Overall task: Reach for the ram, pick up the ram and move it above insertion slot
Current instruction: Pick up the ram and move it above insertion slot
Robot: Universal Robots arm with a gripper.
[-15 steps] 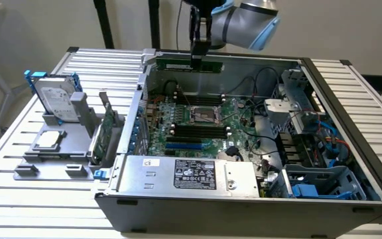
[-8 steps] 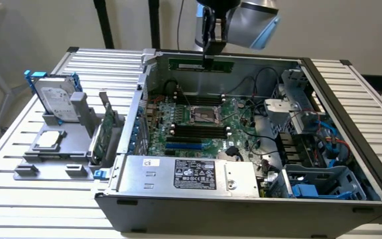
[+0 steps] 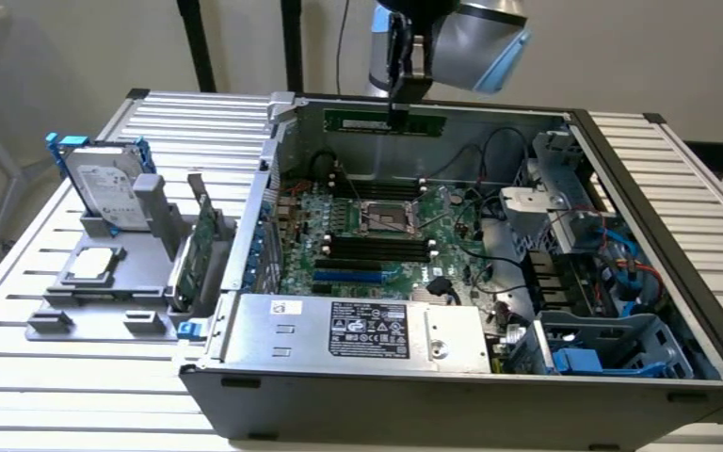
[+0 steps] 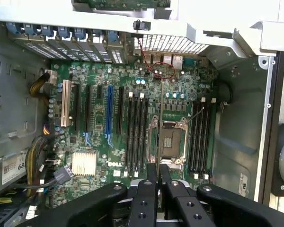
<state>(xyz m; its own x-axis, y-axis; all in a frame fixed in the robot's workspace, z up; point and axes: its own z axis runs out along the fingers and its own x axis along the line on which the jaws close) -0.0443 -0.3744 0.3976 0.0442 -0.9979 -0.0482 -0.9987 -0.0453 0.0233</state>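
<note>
The end effector (image 3: 399,111) hangs over the far edge of the open computer case (image 3: 663,377), its fingers (image 4: 153,172) pinched closed on the ram (image 3: 384,121), which is held level and lengthwise above the motherboard (image 3: 375,235). On the desk (image 3: 35,377), a hard drive (image 3: 102,188) stands left of the case.

One open computer case (image 3: 462,377) is present, holding one motherboard (image 4: 132,118) with one empty processor socket (image 4: 173,142). One ram (image 3: 384,121) stick hangs beneath one gripper (image 3: 398,105). One hard drive (image 3: 104,188) with blue rails stands outside. One upright green expansion card (image 3: 202,254) stands beside it. One power supply (image 3: 361,330) is fitted.
</note>
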